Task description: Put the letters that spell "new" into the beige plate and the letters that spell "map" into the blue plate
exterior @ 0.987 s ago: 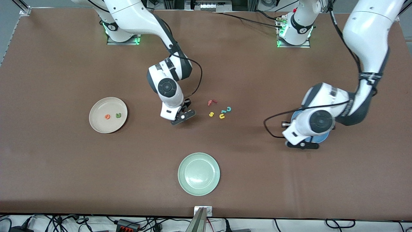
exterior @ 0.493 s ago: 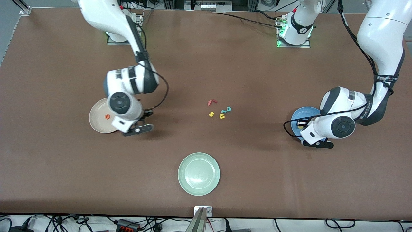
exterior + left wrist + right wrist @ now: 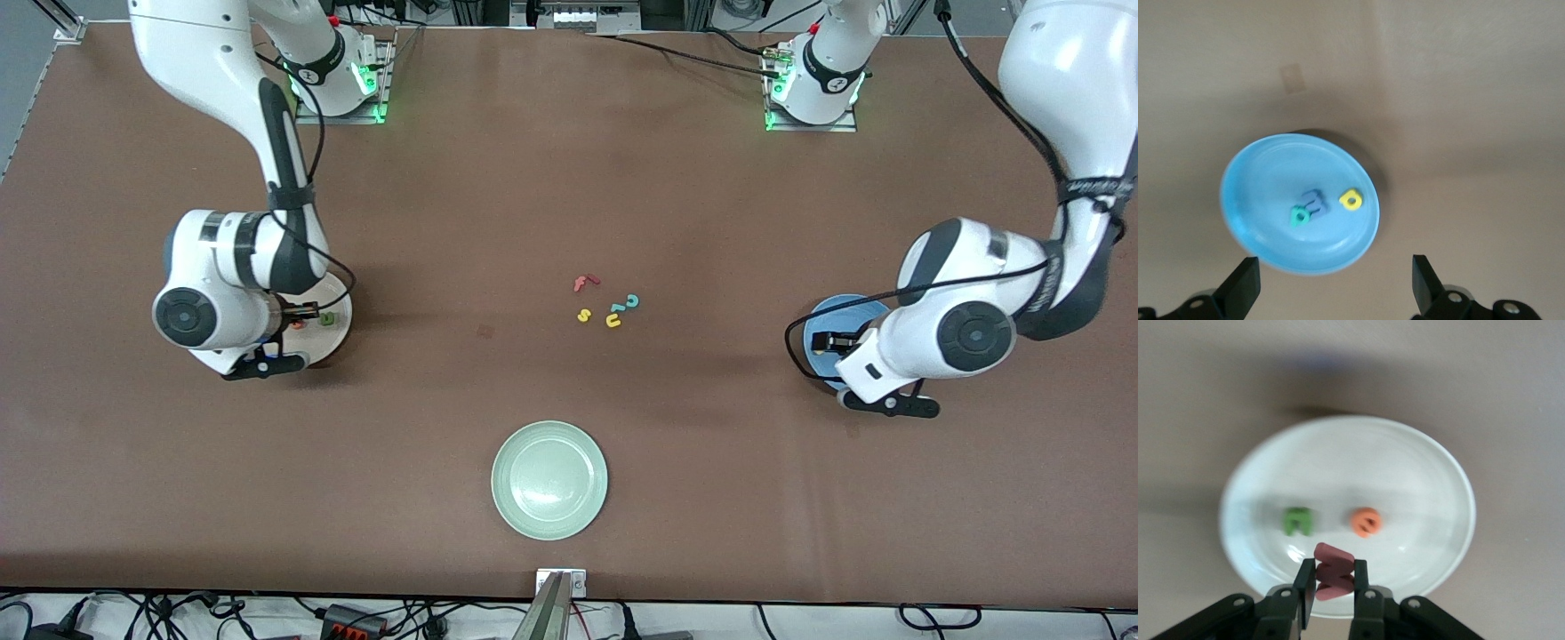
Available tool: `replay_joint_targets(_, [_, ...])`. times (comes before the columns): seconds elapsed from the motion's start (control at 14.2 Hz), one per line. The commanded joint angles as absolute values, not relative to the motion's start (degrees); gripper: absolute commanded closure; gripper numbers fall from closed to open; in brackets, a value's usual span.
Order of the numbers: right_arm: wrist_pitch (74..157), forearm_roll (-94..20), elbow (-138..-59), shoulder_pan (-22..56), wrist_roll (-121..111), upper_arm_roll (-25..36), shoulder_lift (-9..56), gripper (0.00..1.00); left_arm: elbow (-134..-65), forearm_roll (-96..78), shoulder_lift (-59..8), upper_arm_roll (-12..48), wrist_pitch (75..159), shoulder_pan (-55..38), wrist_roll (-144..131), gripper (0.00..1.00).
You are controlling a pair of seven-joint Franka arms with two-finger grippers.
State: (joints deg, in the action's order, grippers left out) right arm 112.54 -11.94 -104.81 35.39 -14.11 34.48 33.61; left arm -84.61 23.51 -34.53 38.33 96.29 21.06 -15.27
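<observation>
My right gripper (image 3: 1333, 579) is shut on the dull red w (image 3: 1333, 570) and hangs over the rim of the beige plate (image 3: 1405, 473). The green n (image 3: 1298, 520) and orange e (image 3: 1366, 522) lie side by side in that plate. In the front view the right gripper (image 3: 298, 316) covers the left part of the beige plate (image 3: 340, 302). My left gripper (image 3: 1335, 285) stands open and empty above the blue plate (image 3: 1271, 173). In it lie the blue m (image 3: 1315, 199), teal p (image 3: 1299, 216) and yellow a (image 3: 1351, 200). The left gripper (image 3: 829, 342) covers much of the blue plate (image 3: 840, 311).
Several loose letters lie at the table's middle: a red f (image 3: 585, 283), a yellow s (image 3: 584, 315), a yellow u (image 3: 613, 321) and a teal c (image 3: 631, 301). A pale green plate (image 3: 549, 480) sits nearer the front camera.
My right arm has carried the red w from the table's middle to over the beige plate. My left gripper has opened over the blue plate and shifted slightly toward the left arm's end.
</observation>
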Motion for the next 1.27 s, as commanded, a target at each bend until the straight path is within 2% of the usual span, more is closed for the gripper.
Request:
replay_joint_targets(0.0, [112.76, -11.87, -107.65, 34.19, -16.26, 33.84, 32.78, 0.76, -77.89, 23.47, -32.18, 41.3, 85.9, 21.88, -10.74, 0.0])
replay_joint_targets(0.21, [116.35, -11.87, -110.38, 33.66, -16.52, 33.84, 32.96, 0.72, -75.76, 19.02, -27.35, 41.05, 83.23, 23.37, -7.92, 0.0])
replay_joint_targets(0.28, [117.5, -11.87, -110.65, 33.31, -17.39, 33.84, 33.13, 0.72, -76.54, 13.85, -23.59, 38.17, 83.49, 22.86, -6.52, 0.0])
replay_joint_targets(0.35, [118.29, -11.87, -110.57, 32.7, -17.49, 33.84, 33.4, 0.72, -76.81, 10.67, -21.12, 32.84, 83.58, 20.76, -5.2, 0.0])
replay_joint_targets(0.49, [119.79, -11.95, -110.65, 32.52, -17.58, 33.84, 34.1, 0.67, -82.32, 2.94, -12.27, 19.23, 84.98, 12.87, -0.03, 0.0])
replay_joint_targets(0.56, [119.88, -11.95, -110.57, 32.43, -17.58, 33.84, 34.19, 0.56, -86.53, 1.6, -8.48, 14.72, 87.17, 9.79, 1.39, 0.0])
replay_joint_targets(0.63, [119.8, -12.04, -110.57, 32.34, -17.49, 33.84, 34.19, 0.32, -92.05, 0.8, -2.87, 11.28, 90.67, 7.32, 1.67, 0.0])
replay_joint_targets(0.7, [119.27, -12.39, -110.22, 32.43, -17.49, 33.84, 33.93, 0.0, -97.68, 0.88, 2.15, 10.21, 94.18, 5.55, 1.41, 0.0])
replay_joint_targets(0.78, [119.01, -12.39, -109.95, 32.69, -17.4, 33.84, 33.4, 0.0, -101.65, 0.88, 6.11, 10.11, 96.13, 5.36, 1.23, 0.0])
replay_joint_targets(0.85, [118.92, -12.39, -109.26, 32.7, -17.23, 33.92, 32.62, 0.0, -102.73, 0.79, 7.54, 10.02, 96.67, 5.19, 1.32, 0.0])
replay_joint_targets(1.06, [112.88, -13.18, -103.65, 32.17, -15.65, 35.41, 30.94, 0.0, -102.39, 0.44, 7.21, 7.3, 96.94, 2.21, 1.76, 0.0])
replay_joint_targets(1.2, [108.48, -14.93, -97.07, 31.99, -14.34, 36.82, 30.76, 0.0, -100.65, 0.44, 6.16, 6.33, 96.68, 1.58, 2.11, 0.0])
